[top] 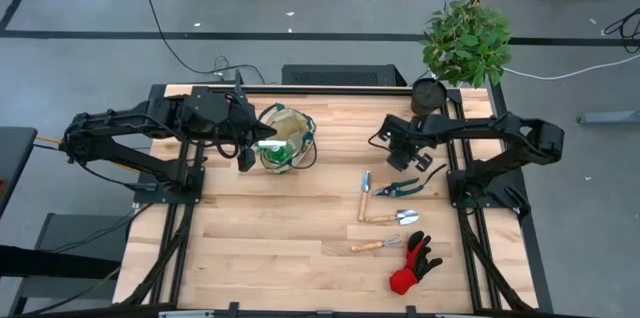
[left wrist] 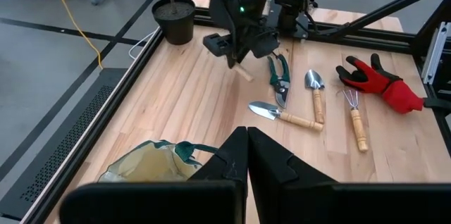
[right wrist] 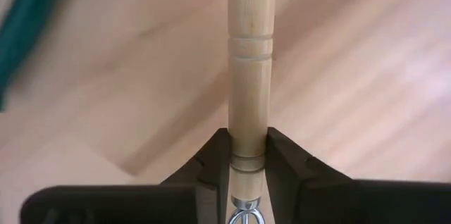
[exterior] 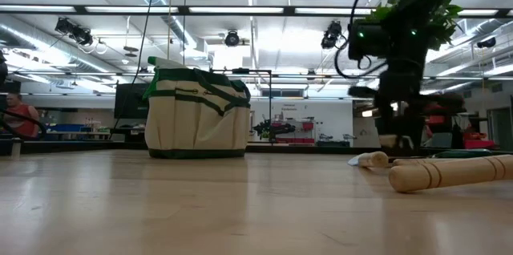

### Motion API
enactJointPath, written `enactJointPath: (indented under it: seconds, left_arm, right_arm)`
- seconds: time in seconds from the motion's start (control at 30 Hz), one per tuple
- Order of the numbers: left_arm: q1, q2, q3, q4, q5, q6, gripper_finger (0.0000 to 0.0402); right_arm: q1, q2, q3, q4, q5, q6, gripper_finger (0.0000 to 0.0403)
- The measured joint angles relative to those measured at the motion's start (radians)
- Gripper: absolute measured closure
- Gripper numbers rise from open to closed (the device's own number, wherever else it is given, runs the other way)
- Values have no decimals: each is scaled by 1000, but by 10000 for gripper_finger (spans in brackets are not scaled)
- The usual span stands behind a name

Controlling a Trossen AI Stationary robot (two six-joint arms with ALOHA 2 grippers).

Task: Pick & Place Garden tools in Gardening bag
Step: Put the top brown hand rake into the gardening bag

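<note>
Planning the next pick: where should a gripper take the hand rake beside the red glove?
By the middle of its wooden handle, from straight above, fingers across it. The hand rake lies flat, its straight handle clear of the red glove; the thin tines offer poor purchase.

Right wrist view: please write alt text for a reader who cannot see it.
The right pincer is shut on a wooden tool handle, which runs lengthwise up the picture above a light wooden table. A blurred green shape crosses one corner; what it is cannot be told.
</note>
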Motion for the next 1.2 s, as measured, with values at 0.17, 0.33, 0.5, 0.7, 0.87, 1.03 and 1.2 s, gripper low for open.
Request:
enactJointPath:
  seconds: [0.17,0.33,0.5,0.7,0.87,1.03,1.2]
  left_arm:
    - [0,0,0,0,0,0,385]
    - [0,0,0,0,0,-1,385]
    - [0,0,0,0,0,-1,385]
    - [0,0,0,0,0,-1,385]
    - [0,0,0,0,0,-1,385]
    - [0,0,0,0,0,0,385]
    - [0,0,0,0,0,0,385]
  right_arm:
    - [0,0,81,-3,2,22,337]
    - [0,0,140,-9,2,22,337]
    - [0,0,186,-16,2,63,337]
    - [13,0,244,-15,2,104,337]
    - [46,0,300,-3,1,134,337]
    - [74,0,363,10,-45,216,337]
    - [107,-1,424,16,-54,268,337]
